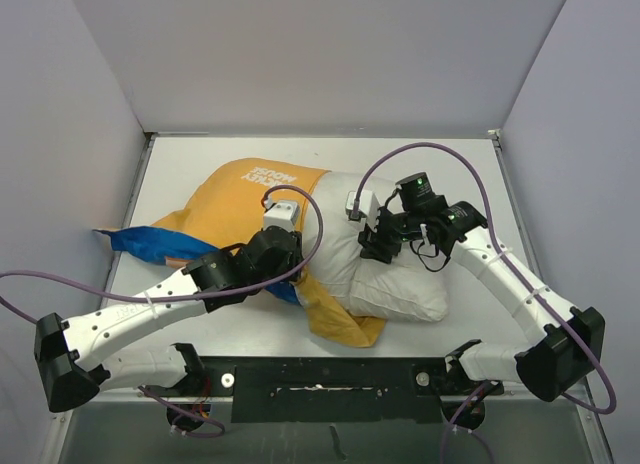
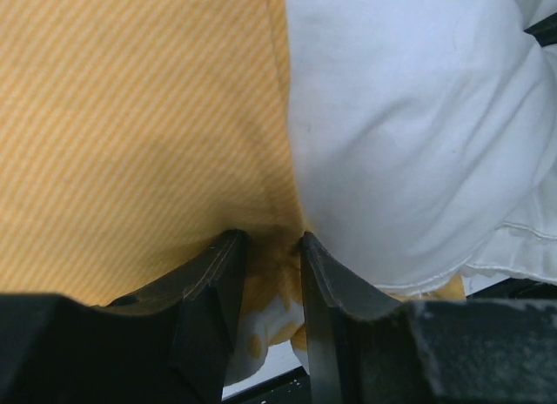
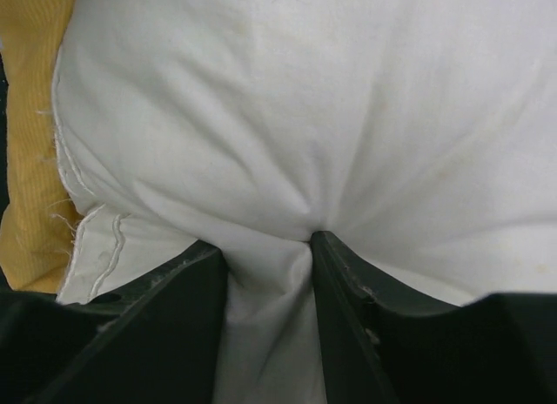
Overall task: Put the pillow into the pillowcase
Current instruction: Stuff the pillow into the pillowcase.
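Pillow: lying on the desk, its left part sitting inside the case and its right part bulging out bare.
Pillowcase: wrapping the pillow's left part, mustard side up. Blue fabric is trailing out to the pillow's far left, and the mouth edge is crossing the pillow near its middle.
Left gripper: jaws pinching a gather of yellow hem right where it is meeting the pillow's white cover.
Right gripper: jaws clenching a fold of the pillow's cover on the bare part, just right of the case's mouth.
Stage, as judged: insertion looking about half done, with the bare end still needing to go in.
Risk, thin hold: the left jaws are gripping only a small bunch of hem, so pulling against the plump filling is likely to strip it free.
Risk, cover only: the right jaws are holding loose cloth rather than stuffing, so pushing may just be wrinkling the cover while the bulk stays put.
Risk, bunching: the hem may be folding under the pillow and narrowing the mouth.
Risk, sliding: both pieces may be skating across the desk together.
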Action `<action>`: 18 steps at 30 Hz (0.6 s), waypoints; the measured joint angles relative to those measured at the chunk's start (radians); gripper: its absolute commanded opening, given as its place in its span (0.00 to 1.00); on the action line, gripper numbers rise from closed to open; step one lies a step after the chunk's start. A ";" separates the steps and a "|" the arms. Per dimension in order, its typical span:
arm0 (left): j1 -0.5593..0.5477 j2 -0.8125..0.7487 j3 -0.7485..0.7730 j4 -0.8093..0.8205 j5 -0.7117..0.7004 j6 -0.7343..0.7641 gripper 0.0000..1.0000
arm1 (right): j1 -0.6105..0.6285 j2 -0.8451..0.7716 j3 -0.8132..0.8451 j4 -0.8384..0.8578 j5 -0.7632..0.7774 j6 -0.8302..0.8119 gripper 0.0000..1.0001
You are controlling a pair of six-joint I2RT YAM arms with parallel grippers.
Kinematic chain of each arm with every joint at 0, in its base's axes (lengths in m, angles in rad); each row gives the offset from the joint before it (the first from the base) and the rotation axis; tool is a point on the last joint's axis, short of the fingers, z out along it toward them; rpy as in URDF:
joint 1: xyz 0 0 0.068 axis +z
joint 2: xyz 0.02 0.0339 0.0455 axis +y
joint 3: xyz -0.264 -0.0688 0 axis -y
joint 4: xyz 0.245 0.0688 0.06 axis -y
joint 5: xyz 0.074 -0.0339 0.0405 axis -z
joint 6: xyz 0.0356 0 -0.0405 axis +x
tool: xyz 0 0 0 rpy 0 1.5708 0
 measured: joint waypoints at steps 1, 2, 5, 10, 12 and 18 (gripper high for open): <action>0.006 0.008 0.000 0.003 0.004 0.001 0.30 | 0.000 -0.001 -0.002 0.004 0.002 0.003 0.35; 0.012 0.014 0.000 0.006 0.008 0.005 0.30 | 0.000 -0.002 -0.004 0.008 0.005 0.004 0.32; 0.023 0.020 0.000 0.011 0.025 0.012 0.36 | 0.001 -0.008 -0.017 0.023 0.009 0.008 0.31; 0.026 0.009 -0.002 0.032 0.078 0.012 0.55 | 0.000 -0.008 -0.026 0.035 0.008 0.011 0.31; 0.026 -0.009 -0.008 0.047 0.090 0.007 0.55 | 0.000 -0.008 -0.026 0.037 0.008 0.013 0.31; 0.034 -0.032 -0.048 0.106 0.064 0.003 0.37 | 0.000 -0.008 -0.026 0.038 0.008 0.014 0.25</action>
